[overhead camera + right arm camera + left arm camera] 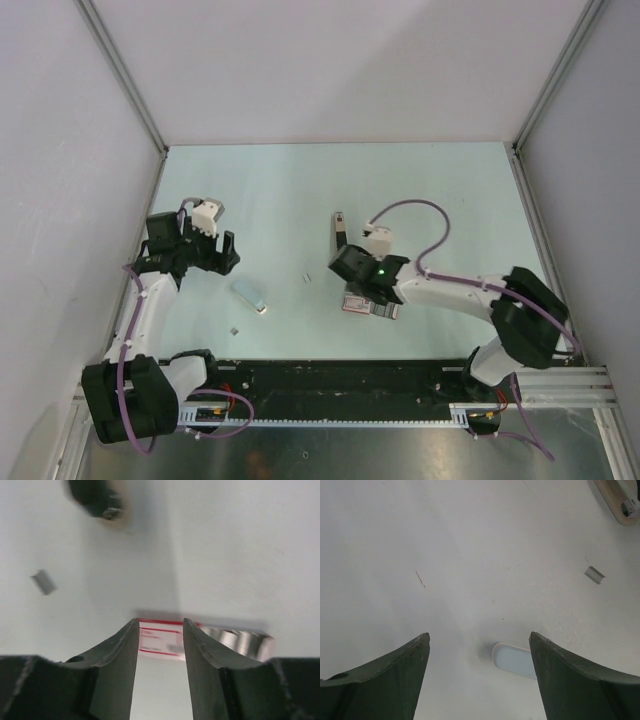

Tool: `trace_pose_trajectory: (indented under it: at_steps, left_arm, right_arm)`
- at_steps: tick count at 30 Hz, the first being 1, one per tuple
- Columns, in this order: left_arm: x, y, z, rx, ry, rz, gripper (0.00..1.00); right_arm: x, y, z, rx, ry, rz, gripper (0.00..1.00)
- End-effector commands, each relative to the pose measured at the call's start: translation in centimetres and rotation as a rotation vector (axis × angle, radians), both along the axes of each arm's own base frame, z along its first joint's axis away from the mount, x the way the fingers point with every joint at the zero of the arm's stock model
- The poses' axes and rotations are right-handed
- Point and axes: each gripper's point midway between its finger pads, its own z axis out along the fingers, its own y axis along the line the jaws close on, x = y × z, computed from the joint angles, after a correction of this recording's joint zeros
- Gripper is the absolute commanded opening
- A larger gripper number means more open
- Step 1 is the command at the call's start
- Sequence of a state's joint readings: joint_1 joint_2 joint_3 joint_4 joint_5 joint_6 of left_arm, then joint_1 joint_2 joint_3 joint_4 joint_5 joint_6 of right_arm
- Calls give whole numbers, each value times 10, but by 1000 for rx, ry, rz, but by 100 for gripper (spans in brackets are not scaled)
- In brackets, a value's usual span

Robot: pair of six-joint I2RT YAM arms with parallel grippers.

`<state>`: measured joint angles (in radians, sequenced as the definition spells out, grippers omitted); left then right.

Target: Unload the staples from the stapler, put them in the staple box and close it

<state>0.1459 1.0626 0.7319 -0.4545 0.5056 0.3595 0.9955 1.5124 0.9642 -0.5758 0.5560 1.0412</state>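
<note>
Wide open and empty, the left gripper point(479, 637) hangs near the pale round-ended object, which lies flat on the table point(420, 180) at the lower centre of its view, probably lined up for a pickup. Loose staple bits point(306, 278) lie nearby, and the black stapler point(340, 228) sits mid-frame overhead. Just below it the right gripper point(160, 622), jaws partly apart and holding nothing, hovers over a pink box point(159, 641).

Red-lined label point(159, 640) on small box point(240, 641), print too blurred to read, nothing legible
</note>
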Motion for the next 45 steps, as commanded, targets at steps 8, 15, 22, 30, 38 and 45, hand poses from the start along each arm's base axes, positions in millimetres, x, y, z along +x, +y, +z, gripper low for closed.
trace_pose_trajectory:
  at_steps: [8,15,22,30,38,45]
  left_arm:
    - [-1,-2,4,22,-35,-35,86]
    - [-14,-64,20,143,-222,-463,88]
    - [-20,-139,-9,325,-298,-957,93]
    - [-36,-176,-57,441,-363,-1351,94]
    - [-25,-195,-74,506,-385,-1503,94]
    - [-11,-201,-90,536,-329,-1574,90]
  right_arm:
    - [47,124,4,64,-75,309,46]
    - [46,98,38,-3,-132,265,46]
    - [53,27,85,31,-162,166,52]
    - [49,-61,84,160,-129,33,54]
    - [42,-93,73,211,-101,14,54]
    - [49,-92,75,250,-99,44,54]
